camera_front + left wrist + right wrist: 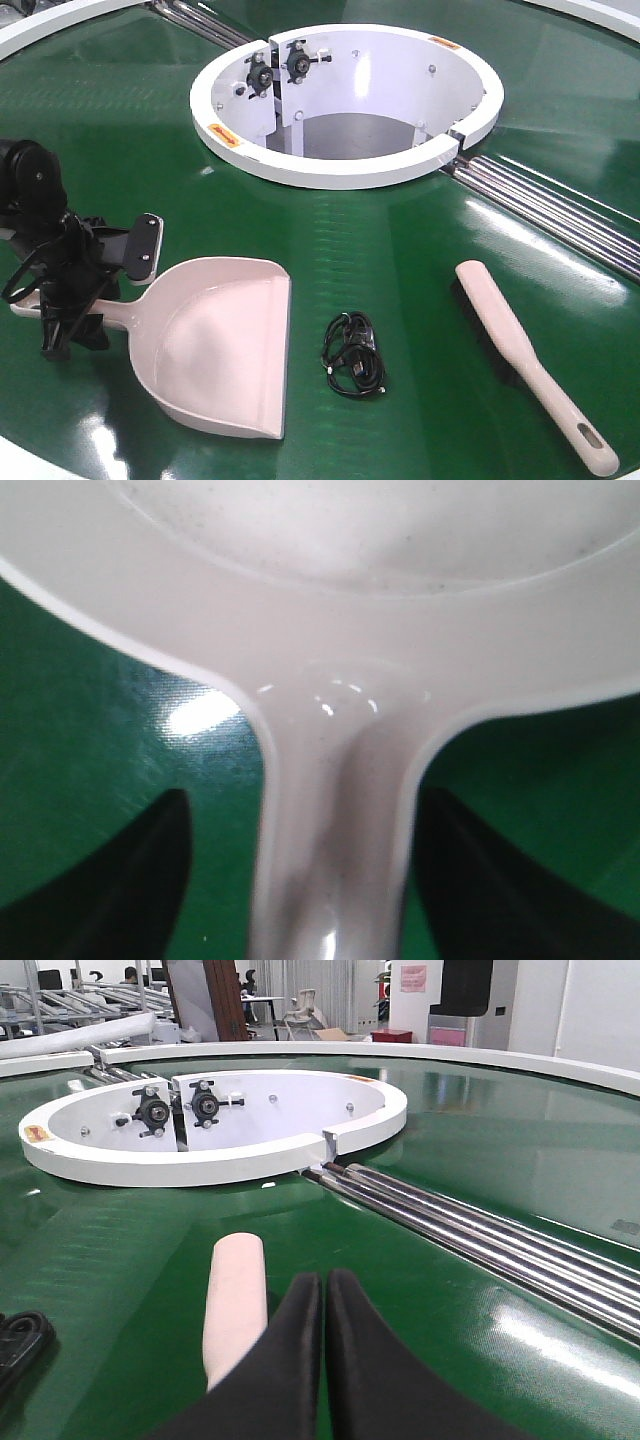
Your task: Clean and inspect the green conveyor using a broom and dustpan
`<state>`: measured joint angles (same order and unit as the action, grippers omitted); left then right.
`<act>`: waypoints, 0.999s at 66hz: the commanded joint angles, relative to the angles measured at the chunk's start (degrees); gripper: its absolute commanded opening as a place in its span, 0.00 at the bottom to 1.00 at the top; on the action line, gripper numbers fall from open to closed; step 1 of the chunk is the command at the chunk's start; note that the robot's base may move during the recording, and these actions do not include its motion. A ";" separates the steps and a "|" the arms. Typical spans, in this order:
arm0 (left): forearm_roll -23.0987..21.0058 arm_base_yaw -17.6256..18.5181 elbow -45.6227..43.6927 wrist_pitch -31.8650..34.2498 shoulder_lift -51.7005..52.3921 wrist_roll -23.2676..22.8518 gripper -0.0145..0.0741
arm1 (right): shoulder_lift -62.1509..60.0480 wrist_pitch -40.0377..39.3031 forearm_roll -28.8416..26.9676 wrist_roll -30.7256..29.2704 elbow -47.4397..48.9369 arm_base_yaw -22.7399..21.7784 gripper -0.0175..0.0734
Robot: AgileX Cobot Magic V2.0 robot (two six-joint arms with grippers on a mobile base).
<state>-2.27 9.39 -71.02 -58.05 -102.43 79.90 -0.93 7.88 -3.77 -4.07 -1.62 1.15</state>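
Note:
The dustpan (215,345) lies mouth down-right on the green conveyor (400,260), its handle pointing left. My left gripper (100,300) is open and straddles that handle. In the left wrist view the handle (335,860) runs between the two black fingers (130,880), with green belt showing on the left side of it and the right finger close against it. The broom (530,360) lies flat at the right, handle end towards the front edge. My right gripper (323,1278) is shut on nothing, just right of the broom's rounded end (235,1300). It is outside the front view.
A coiled black cable (353,355) lies between dustpan and broom and shows at the left edge (15,1335) of the right wrist view. The white ring opening (345,170) sits at the back centre. Steel rods (545,205) run from it to the right.

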 commanded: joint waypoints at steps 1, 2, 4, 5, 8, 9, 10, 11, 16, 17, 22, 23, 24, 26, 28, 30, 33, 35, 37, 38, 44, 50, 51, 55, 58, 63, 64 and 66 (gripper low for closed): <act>0.77 0.74 -1.56 -0.68 2.14 -0.46 0.48 | -0.66 -4.23 0.19 -0.27 -1.13 -0.18 0.18; 1.18 0.75 -1.56 -0.82 2.14 -0.46 0.44 | -0.66 -4.23 0.19 -0.27 -1.13 -0.18 0.18; 1.60 1.11 -1.56 -1.08 2.14 -0.46 0.39 | -0.66 -4.23 0.19 -0.27 -1.13 -0.18 0.18; 1.88 1.29 -1.56 -1.08 2.14 -0.46 0.37 | -0.66 -4.23 0.19 -0.27 -1.13 -0.18 0.18; 2.67 1.74 -1.56 -1.02 2.14 -0.46 0.29 | -0.66 -4.23 0.19 -0.27 -1.13 -0.18 0.18; 2.80 1.91 -1.56 -0.96 2.14 -0.46 0.27 | -0.66 -4.23 0.19 -0.27 -1.13 -0.18 0.18; 3.20 2.19 -1.56 -0.97 2.14 -0.46 0.23 | -0.66 -4.23 0.19 -0.27 -1.13 -0.18 0.18; 3.38 2.41 -1.56 -0.95 2.14 -0.46 0.21 | -0.66 -4.23 0.19 -0.27 -1.13 -0.18 0.18; 3.60 3.10 -1.56 -0.95 2.33 -0.46 0.15 | -0.66 -4.23 0.19 -0.27 -1.13 -0.18 0.18; 3.53 3.15 -1.56 -0.95 2.33 -0.46 0.15 | -0.66 -4.23 0.19 -0.27 -1.13 -0.18 0.18; 3.55 3.59 -1.61 -1.22 2.69 -0.51 0.15 | -0.66 -4.23 0.19 -0.27 -1.13 -0.18 0.18; 3.54 3.59 -1.61 -1.22 2.74 -0.51 0.15 | -0.66 -4.23 0.19 -0.27 -1.13 -0.18 0.18; 3.54 3.65 -1.61 -1.32 2.82 -0.51 0.15 | -0.66 -4.23 0.19 -0.27 -1.13 -0.18 0.18; 3.54 3.77 -1.61 -1.64 2.98 -0.62 0.15 | -0.66 -4.23 0.19 -0.27 -1.13 -0.18 0.18; 3.61 3.92 -1.61 -2.16 3.15 -0.71 0.15 | -0.66 -4.23 0.19 -0.27 -1.13 -0.18 0.18; 3.61 4.09 -1.61 -2.48 3.35 -0.71 0.15 | -0.66 -4.23 0.19 -0.27 -1.13 -0.18 0.18; 3.47 4.21 -1.65 -2.55 3.66 -0.71 0.15 | -0.66 -4.23 0.19 -0.27 -1.13 -0.18 0.18; 3.47 4.30 -1.65 -2.55 3.94 -1.05 0.15 | -0.66 -4.23 0.19 -0.27 -1.13 -0.18 0.18; 3.40 4.51 -1.65 -2.55 4.13 -1.74 0.15 | -0.66 -4.23 0.19 -0.27 -1.13 -0.18 0.18; 3.40 4.61 -1.65 -2.55 4.33 -1.99 0.15 | -0.66 -4.23 0.19 -0.27 -1.13 -0.18 0.18; 3.14 4.71 -1.72 -2.65 4.92 -2.27 0.15 | -0.66 -4.23 0.19 -0.27 -1.13 -0.18 0.18; 3.14 4.71 -2.81 -3.75 4.98 -4.53 0.15 | -0.66 -4.23 0.19 -0.27 -1.13 -0.18 0.18; 3.14 4.71 -2.97 -3.84 4.98 -5.16 0.15 | -0.66 -4.23 0.19 -0.27 -1.13 -0.18 0.18; 3.15 4.71 -3.88 -3.91 4.98 -6.95 0.15 | -0.66 -4.23 0.19 -0.27 -1.13 -0.18 0.18; 3.15 4.71 -4.69 -3.86 4.98 -8.15 0.15 | -0.66 -4.23 0.19 -0.27 -1.13 -0.18 0.18; 3.15 4.84 -5.30 -3.88 4.98 -8.38 0.15 | -0.66 -4.23 0.19 -0.27 -1.13 -0.18 0.18; 3.15 4.93 -5.40 -3.96 4.98 -8.38 0.15 | -0.66 -4.23 0.19 -0.27 -1.13 -0.18 0.18; 3.20 5.06 -5.47 -4.03 4.98 -8.38 0.15 | -0.66 -4.23 0.19 -0.27 -1.13 -0.18 0.18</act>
<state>1.82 13.95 -74.41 -62.19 -100.37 72.72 -0.93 7.88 -3.77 -4.07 -1.62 1.15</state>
